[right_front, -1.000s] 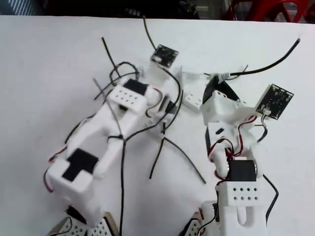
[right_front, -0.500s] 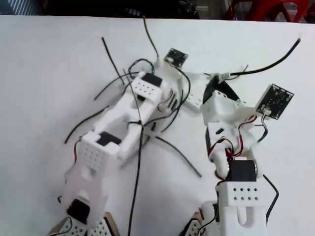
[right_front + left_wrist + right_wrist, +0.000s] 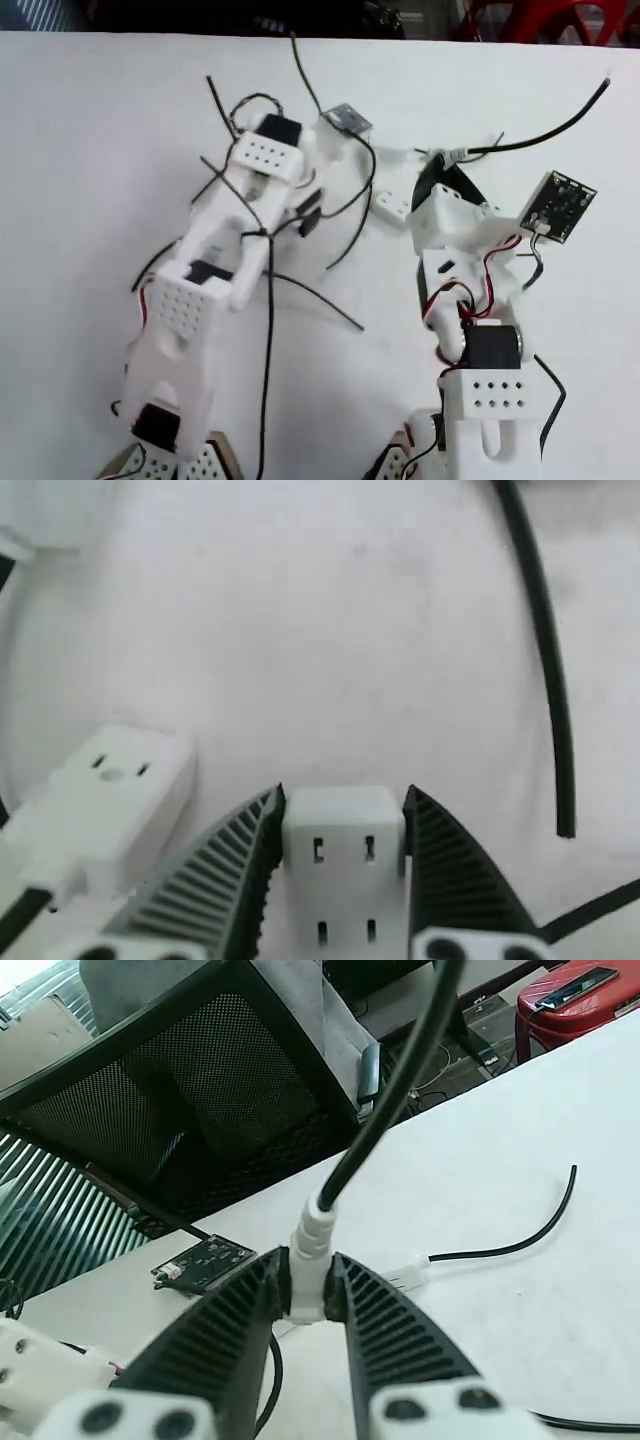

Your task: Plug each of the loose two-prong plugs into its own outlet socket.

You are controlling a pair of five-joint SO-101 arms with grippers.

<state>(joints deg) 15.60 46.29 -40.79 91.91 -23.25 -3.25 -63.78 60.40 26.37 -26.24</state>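
In the left wrist view my left gripper [image 3: 343,798] is shut on a white outlet block [image 3: 340,865] with two pairs of slots, its fingers [image 3: 225,880] pressed against both sides. A second white outlet socket [image 3: 110,800] lies beside it on the table. My right gripper [image 3: 308,1260] is shut on a white plug [image 3: 312,1235] whose black cable [image 3: 400,1080] rises away from it. From above, the left gripper [image 3: 335,150] sits mid-table at the back, the right gripper [image 3: 435,185] just to its right, and a white socket [image 3: 392,207] lies between them.
Loose black cables [image 3: 310,290] sprawl across the table's middle, and one cable end [image 3: 555,730] lies near the left gripper. A small white connector on a thin black wire [image 3: 405,1275] rests past the right gripper. A mesh chair [image 3: 230,1100] stands beyond the table's far edge.
The left arm has swung toward the back and left, and its gripper has moved to the left. The loose black cables shifted with it. The right arm has stayed still.
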